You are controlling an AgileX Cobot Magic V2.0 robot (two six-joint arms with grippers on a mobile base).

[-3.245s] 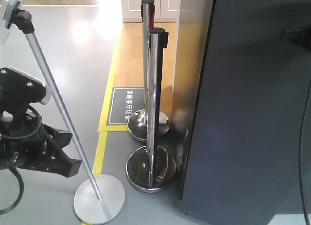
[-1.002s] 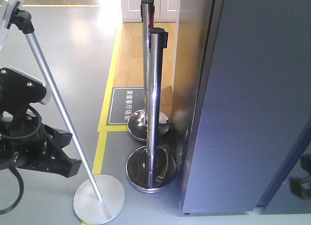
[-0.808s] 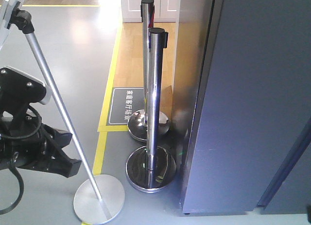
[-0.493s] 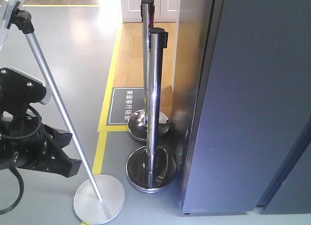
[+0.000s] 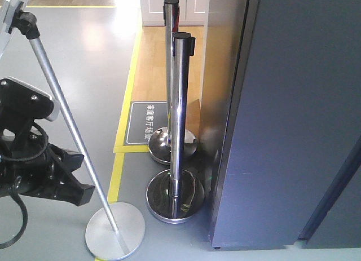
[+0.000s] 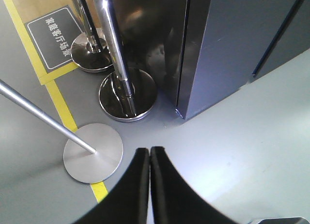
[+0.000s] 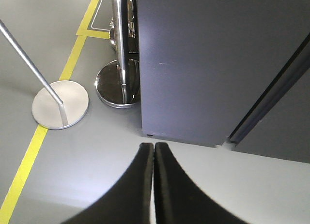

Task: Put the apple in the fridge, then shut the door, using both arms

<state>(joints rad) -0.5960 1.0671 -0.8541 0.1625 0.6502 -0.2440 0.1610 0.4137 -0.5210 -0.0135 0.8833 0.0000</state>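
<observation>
Though tall, fridge (image 5: 293, 120) dark grey-blue, door (image 7: 193, 64) flush.

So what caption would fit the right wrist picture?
Right gripper, jaws shut and empty, above grey floor facing the closed fridge door.

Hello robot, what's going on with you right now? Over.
Left gripper shut, empty; right gripper shut, empty. Fridge door looks closed; apple not visible. Chrome posts stand left of the fridge.

Matte grey-blue fridge (image 5: 293, 120), mirror-polished chrome stanchion (image 5: 179, 120) — brushed silver pole (image 5: 67, 125), smooth grey floor (image 5: 84, 63)
</observation>
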